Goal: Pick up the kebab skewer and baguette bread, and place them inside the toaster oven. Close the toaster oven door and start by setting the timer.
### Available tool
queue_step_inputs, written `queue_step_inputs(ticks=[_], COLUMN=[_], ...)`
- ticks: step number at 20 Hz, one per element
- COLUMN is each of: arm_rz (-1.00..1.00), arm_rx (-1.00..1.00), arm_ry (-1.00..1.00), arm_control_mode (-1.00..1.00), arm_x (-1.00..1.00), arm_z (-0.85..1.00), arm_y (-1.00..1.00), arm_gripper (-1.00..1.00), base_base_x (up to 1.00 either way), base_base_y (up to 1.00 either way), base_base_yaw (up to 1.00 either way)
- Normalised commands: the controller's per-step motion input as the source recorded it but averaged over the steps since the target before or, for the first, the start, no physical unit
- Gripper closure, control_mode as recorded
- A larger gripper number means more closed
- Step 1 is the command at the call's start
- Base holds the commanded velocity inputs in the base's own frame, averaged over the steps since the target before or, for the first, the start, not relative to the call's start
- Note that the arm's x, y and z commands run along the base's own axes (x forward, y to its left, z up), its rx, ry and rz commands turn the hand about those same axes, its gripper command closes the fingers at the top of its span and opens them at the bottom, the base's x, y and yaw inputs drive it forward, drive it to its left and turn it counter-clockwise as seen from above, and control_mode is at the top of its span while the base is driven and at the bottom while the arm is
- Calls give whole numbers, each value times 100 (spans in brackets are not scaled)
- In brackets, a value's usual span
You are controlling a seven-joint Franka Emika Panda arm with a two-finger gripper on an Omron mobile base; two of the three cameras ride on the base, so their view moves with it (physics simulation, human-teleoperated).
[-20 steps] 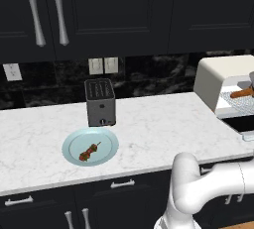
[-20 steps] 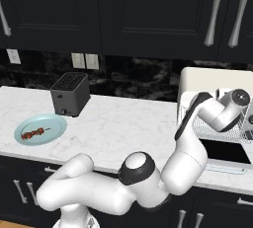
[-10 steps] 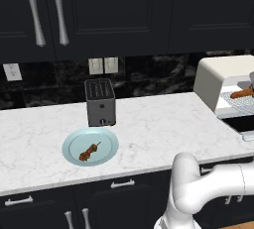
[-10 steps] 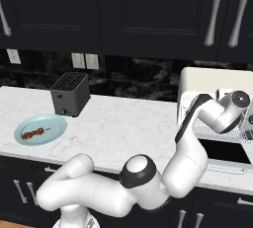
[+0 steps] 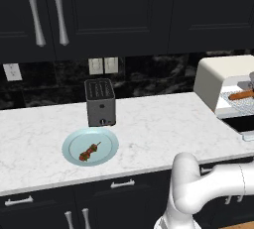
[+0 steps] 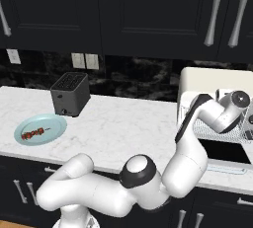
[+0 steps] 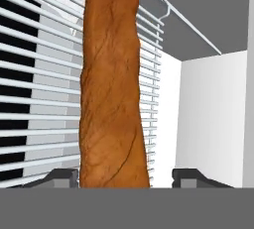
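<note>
**Baguette on the oven rack, skewer on the plate**

In your hand view the baguette bread [image 7: 113, 84] runs up the middle of the frame, lying on the wire rack [image 7: 34, 74] of the toaster oven [image 5: 218, 77]. The two dark fingertips [image 7: 59, 177] sit low at either side of the loaf; the right one stands clear of it with a visible gap, the left one is just beside its edge. So you see the gripper [image 7: 126, 179] spread around the bread, not pinching it.

In your left base view the loaf shows at the right edge, inside the open oven. The kebab skewer [image 5: 90, 151] lies on the pale blue plate [image 5: 72, 141], lower left of centre, in front of the dark slot toaster [image 5: 100, 101] on the white marble counter [image 5: 158, 129].
</note>
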Motion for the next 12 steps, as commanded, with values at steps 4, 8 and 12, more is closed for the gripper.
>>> queue_step_inputs(ticks=[4,8,12], arm_rz=[0,-1,-13], arm_rx=[0,0,0], arm_ry=[0,0,3], arm_control_mode=[-100,-100,-100], arm_x=[0,-24,-74], arm_z=[0,18,44], arm_y=[0,-2,1], arm_gripper=[-100,-100,-100], base_base_x=[0,0,0], base_base_y=[0,0,0], base_base_yaw=[0,0,0])
